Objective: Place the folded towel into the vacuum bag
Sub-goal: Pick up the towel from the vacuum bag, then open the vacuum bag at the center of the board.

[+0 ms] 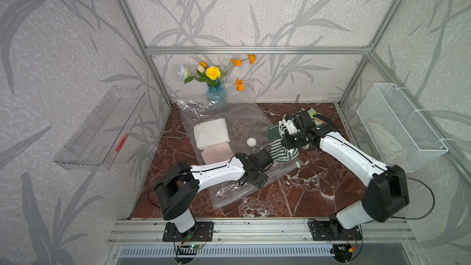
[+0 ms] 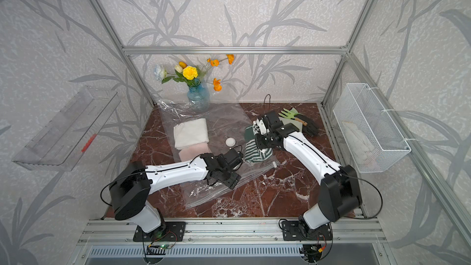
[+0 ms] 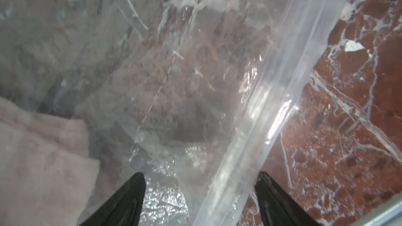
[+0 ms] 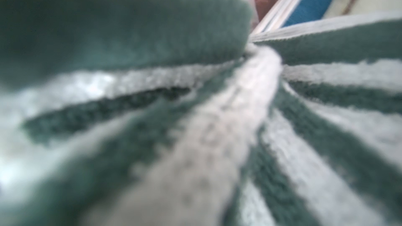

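Note:
The vacuum bag (image 1: 242, 123) lies flat across the marble table, with its white valve cap (image 1: 251, 141) facing up and its slider clip (image 1: 297, 164) at the near right corner. A white towel (image 1: 211, 133) and a pink towel (image 1: 216, 155) lie in its left half. The folded green-and-white striped towel (image 1: 280, 152) hangs over the bag's right edge. My right gripper (image 1: 289, 141) holds it up and bunches the cloth (image 4: 195, 127). My left gripper (image 3: 200, 175) hangs open over the zip edge (image 3: 261, 116).
A blue glass vase of flowers (image 1: 216, 95) stands at the back, touching the bag's far end. Garden gloves and a small fork (image 2: 303, 123) lie behind my right wrist. A white mesh basket (image 1: 400, 128) hangs on the right wall and a clear shelf (image 1: 99, 128) on the left wall.

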### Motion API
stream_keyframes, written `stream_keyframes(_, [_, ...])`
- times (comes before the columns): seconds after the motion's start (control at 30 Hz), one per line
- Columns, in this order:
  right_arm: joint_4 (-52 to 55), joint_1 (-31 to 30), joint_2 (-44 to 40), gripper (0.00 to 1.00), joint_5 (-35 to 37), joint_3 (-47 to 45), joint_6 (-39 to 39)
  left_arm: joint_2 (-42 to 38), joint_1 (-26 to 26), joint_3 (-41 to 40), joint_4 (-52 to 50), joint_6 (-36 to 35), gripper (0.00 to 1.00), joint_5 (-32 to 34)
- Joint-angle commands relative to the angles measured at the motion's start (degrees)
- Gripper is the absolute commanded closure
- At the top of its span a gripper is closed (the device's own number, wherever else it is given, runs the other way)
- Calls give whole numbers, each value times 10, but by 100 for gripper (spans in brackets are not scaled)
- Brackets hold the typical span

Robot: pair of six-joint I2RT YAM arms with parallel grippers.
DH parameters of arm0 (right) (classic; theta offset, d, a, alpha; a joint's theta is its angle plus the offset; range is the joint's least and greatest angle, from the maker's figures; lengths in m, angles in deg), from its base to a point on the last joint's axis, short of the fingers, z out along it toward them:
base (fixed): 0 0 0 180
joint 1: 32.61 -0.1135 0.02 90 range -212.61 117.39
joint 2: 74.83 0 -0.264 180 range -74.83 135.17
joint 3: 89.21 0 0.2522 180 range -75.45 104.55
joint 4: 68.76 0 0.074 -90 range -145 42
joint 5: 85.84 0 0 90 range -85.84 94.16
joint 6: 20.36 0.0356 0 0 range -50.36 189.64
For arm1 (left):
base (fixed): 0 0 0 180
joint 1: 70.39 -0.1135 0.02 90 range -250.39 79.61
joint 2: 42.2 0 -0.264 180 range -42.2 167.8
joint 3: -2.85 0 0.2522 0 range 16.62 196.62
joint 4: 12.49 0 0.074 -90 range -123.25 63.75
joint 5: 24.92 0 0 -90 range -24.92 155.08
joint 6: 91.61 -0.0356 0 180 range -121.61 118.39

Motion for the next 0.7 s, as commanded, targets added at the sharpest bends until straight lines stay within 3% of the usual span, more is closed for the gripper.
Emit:
stream_keyframes(0.0, [22,26,-64,100,-56,-66,36,30,10,25,-8,-47,23,62])
stream_keyframes(0.2, [61,36,-180,100,-76,-155,59,49,10,36,-4,-76,44,88])
stream_keyframes(0.3, [98,36,-212,100,-68,-172,57,32,11,46,-15,-73,48,87])
stream_keyframes(0.5, [137,41,-244,100,-24,-177,50,-8,28,47,-29,-41,17,-1])
stream_keyframes(0.67, [140,47,-245,100,-35,-182,54,49,41,78,-26,-57,13,45])
